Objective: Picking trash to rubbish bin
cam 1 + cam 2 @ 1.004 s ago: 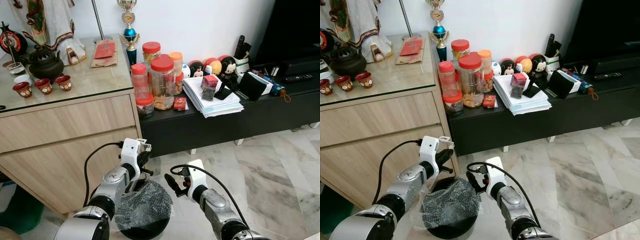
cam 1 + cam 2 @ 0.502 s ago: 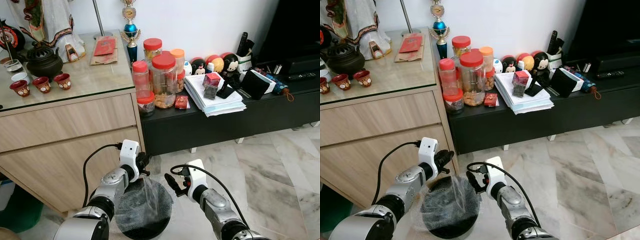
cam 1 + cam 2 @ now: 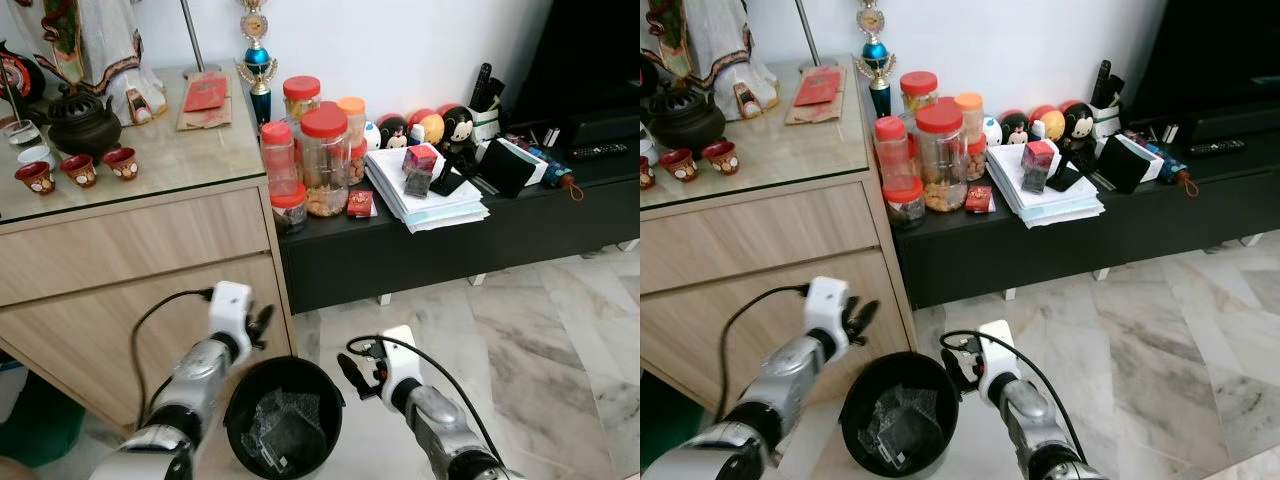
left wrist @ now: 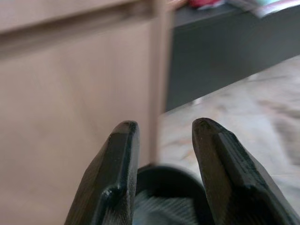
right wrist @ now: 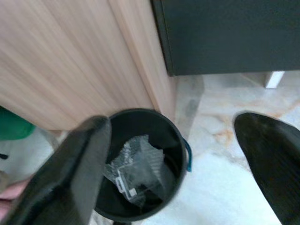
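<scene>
A crumpled clear plastic wrapper (image 3: 283, 432) is seen lying inside the round black rubbish bin (image 3: 244, 398). The left gripper (image 3: 262, 325), fingers parted and empty, is held above the bin's rim; the right gripper (image 3: 349, 371), spread wide, beside it.

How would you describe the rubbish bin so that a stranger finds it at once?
Start at the light wooden cabinet with the glass top. On the marble floor before its corner stands the rubbish bin, round and black, with crumpled clear plastic inside; nothing else on the floor is round and black.
</scene>
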Robot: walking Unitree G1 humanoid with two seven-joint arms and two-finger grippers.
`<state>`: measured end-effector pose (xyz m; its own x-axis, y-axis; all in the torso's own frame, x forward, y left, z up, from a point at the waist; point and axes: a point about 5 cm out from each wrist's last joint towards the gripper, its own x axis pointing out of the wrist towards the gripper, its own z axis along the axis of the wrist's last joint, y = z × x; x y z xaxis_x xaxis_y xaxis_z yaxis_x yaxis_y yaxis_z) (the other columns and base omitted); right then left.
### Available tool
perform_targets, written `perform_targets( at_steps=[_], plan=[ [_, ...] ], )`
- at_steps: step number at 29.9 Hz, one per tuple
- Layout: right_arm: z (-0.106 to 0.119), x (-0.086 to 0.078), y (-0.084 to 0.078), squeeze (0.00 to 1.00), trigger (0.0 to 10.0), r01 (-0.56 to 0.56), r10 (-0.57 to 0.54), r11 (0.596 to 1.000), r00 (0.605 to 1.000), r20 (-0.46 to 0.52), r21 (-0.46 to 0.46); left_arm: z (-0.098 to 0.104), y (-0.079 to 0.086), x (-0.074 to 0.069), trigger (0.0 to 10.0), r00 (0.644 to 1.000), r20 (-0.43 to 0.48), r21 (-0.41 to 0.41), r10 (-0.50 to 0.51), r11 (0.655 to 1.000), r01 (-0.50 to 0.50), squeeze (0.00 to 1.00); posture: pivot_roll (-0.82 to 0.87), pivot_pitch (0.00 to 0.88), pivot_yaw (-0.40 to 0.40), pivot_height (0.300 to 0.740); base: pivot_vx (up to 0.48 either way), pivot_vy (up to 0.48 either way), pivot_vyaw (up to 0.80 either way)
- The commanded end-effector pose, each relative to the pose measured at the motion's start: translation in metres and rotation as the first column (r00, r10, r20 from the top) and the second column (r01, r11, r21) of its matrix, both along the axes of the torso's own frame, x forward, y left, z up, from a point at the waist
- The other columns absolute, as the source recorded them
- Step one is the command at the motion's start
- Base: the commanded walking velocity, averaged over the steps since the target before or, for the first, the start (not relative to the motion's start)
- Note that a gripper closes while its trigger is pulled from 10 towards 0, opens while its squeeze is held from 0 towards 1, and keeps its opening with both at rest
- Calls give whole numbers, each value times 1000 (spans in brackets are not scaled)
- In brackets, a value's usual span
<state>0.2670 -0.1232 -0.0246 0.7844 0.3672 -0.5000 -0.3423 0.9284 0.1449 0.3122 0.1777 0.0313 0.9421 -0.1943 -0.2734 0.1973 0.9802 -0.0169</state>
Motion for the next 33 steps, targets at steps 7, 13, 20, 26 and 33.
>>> perform_targets(
  at_steps=[7,13,20,26,33],
  plan=[
    [-26,-30,-16,0,10000,100,-109,993,985,-133,-67,-34,67,-60,10000,953,-38,68,300,953,-297,0,71,30,44,740,0,0,0],
    [-38,-47,-24,0,10000,146,-164,984,966,-201,-103,-68,81,-100,10000,885,-217,159,411,910,-384,0,76,26,39,740,0,0,0],
    [-53,-69,-41,0,10000,256,-297,951,911,-288,-171,-106,67,-145,10000,773,-473,220,422,907,-360,0,65,19,38,740,0,0,0],
    [-57,-78,-43,0,10000,262,-307,948,901,-306,-180,-115,61,-159,10000,740,-532,232,410,912,-339,0,59,20,36,740,0,0,0],
    [-59,-82,-43,0,10000,257,-307,948,896,-322,-189,-113,59,-153,10000,752,-522,220,403,915,-337,0,58,20,36,740,0,0,0]
  ],
)
